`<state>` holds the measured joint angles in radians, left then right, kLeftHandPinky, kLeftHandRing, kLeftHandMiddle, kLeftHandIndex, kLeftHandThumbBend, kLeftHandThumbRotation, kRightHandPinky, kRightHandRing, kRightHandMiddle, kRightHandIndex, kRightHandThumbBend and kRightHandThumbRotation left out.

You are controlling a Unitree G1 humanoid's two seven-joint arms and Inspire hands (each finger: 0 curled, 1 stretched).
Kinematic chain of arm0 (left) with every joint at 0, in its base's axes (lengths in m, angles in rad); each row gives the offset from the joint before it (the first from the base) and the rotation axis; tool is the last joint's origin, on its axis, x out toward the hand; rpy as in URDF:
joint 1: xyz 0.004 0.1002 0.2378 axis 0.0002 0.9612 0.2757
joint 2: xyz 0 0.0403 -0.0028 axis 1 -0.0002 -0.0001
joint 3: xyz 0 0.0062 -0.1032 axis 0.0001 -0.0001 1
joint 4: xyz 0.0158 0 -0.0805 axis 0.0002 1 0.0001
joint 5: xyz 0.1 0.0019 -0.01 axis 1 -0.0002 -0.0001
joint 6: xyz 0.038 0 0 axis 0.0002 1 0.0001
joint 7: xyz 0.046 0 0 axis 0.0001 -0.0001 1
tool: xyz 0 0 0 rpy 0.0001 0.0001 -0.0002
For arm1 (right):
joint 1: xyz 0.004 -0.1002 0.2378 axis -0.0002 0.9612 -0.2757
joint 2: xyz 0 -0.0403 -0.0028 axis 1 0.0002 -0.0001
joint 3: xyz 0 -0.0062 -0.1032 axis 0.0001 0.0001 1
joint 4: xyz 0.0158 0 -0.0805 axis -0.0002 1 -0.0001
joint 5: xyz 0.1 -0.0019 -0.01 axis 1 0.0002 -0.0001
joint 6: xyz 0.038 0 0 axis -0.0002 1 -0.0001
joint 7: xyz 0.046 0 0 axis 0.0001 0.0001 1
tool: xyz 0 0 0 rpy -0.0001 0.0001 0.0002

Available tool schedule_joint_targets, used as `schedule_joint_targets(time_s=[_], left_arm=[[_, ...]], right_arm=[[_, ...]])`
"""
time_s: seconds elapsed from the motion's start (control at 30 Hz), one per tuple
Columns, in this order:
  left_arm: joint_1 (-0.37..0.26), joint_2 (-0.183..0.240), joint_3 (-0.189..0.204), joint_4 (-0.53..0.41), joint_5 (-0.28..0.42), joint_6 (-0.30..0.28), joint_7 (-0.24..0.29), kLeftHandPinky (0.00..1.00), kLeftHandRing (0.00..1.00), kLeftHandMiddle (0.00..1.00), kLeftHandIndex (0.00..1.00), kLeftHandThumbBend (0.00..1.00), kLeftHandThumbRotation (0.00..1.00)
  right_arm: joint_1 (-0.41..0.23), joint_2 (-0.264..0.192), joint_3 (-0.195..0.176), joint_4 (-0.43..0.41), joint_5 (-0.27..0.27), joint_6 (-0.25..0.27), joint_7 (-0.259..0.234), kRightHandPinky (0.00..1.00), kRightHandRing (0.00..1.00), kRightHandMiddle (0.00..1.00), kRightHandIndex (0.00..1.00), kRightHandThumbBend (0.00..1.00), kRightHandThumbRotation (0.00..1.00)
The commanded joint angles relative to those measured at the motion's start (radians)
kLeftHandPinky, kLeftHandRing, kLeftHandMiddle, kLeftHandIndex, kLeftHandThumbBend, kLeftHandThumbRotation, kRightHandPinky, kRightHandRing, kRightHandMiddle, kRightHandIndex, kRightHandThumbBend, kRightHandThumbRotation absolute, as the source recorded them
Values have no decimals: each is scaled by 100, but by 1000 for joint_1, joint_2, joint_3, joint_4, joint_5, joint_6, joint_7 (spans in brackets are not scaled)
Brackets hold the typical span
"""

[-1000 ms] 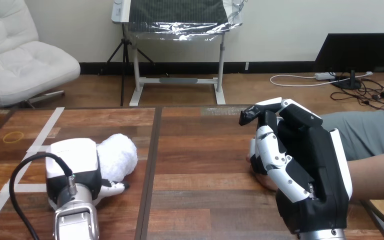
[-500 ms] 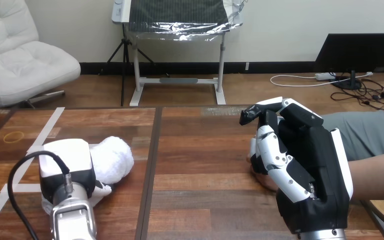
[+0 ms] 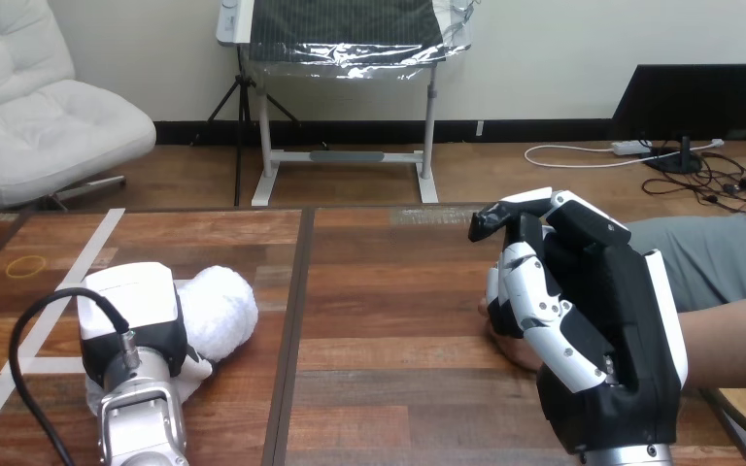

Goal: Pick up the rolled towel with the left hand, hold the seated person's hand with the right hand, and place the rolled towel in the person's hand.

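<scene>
Two robot hands are over the desk. The left hand is covering the rolled towel at the desk's left, its fingers curling round the towel's near side. The right hand is clasping the person's hand, its fingers curling over it.

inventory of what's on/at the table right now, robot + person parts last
table: 1, brown wood, across the view
rolled towel: 1, white, table's left part, partly under the left hand
rubber band: 1, yellow, far left of the table
tape strips: several, white, stuck on the table's left part
person's hand: 1, over the table at right, under the right hand
left hand: 1, black and white, on the towel's near end
right hand: 1, black and white, over the person's hand
</scene>
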<state>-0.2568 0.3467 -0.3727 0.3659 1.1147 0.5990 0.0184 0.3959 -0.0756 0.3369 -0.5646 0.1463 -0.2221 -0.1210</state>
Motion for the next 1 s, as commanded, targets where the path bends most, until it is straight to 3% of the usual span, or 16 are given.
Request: schedule_joint_targets(time_s=[0.0,0.27,0.4,0.67,0.97], left_arm=[[2,22,9,34,-36,-33,49,16,20,31,61,67,2],[21,25,24,40,-98,-92,152,17,23,33,58,64,1],[38,17,49,39,-149,-148,238,18,23,32,55,63,1],[66,30,52,22,-195,-229,327,21,26,36,54,58,3],[106,57,67,7,-253,-408,459,26,32,41,54,56,3]], right_arm=[[-18,62,-4,-49,26,-5,0,0,0,0,0,0,0],[-26,73,9,-43,94,12,5,0,0,0,0,0,0],[-41,80,17,-26,191,24,31,0,0,0,0,0,0],[-70,95,25,12,282,34,60,0,0,0,0,0,0],[-107,127,33,53,346,64,50,0,0,0,0,0,0]])
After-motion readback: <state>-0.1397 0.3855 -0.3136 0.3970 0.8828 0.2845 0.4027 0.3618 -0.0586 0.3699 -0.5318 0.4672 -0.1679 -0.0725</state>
